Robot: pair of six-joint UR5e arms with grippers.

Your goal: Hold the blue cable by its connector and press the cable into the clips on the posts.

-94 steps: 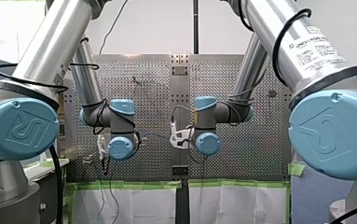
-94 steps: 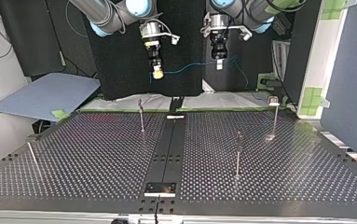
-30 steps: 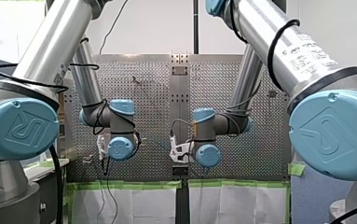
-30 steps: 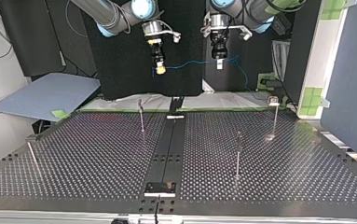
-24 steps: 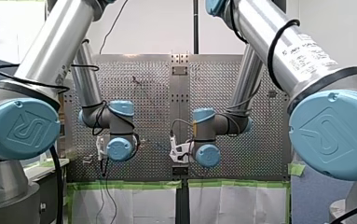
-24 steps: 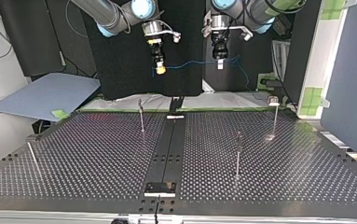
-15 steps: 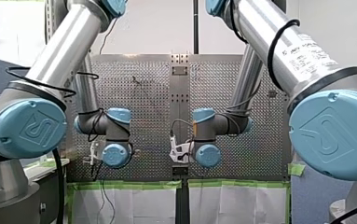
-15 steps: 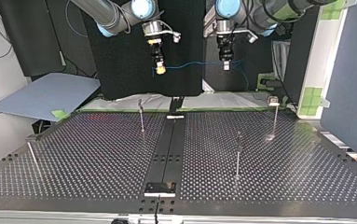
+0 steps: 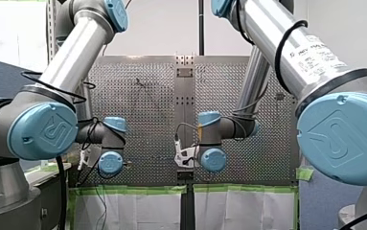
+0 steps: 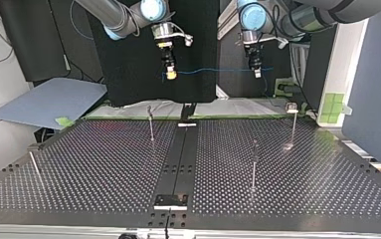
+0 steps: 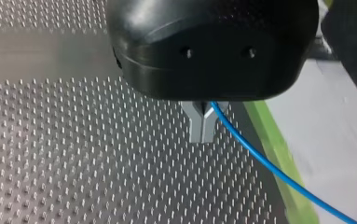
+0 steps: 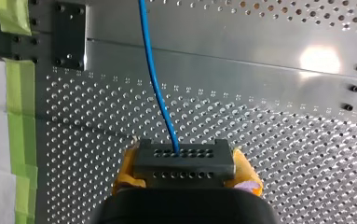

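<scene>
The blue cable (image 10: 213,71) hangs in a nearly straight line between my two grippers, high above the far edge of the table. My right gripper (image 10: 169,75), at the top view's left, is shut with its yellow pads on the cable's black connector (image 12: 183,161). From that connector the cable (image 12: 155,84) runs straight ahead. My left gripper (image 10: 257,73) is at the top view's right. Its metal fingers (image 11: 202,128) are shut on the cable (image 11: 260,161), which trails off beside them. Thin posts (image 10: 150,124) (image 10: 253,164) (image 10: 293,124) with clips stand on the table below, apart from the cable.
The perforated table (image 10: 103,174) has a dark centre strip with a small plate (image 10: 170,200) at its near end. Another thin post (image 10: 34,167) leans at the top view's left edge. A grey-blue sheet (image 10: 48,102) lies beyond the table at that side.
My left arm has swung toward the top view's right with the cable in its fingers, so the sagging cable is now stretched nearly straight. My right gripper has moved down a little.
</scene>
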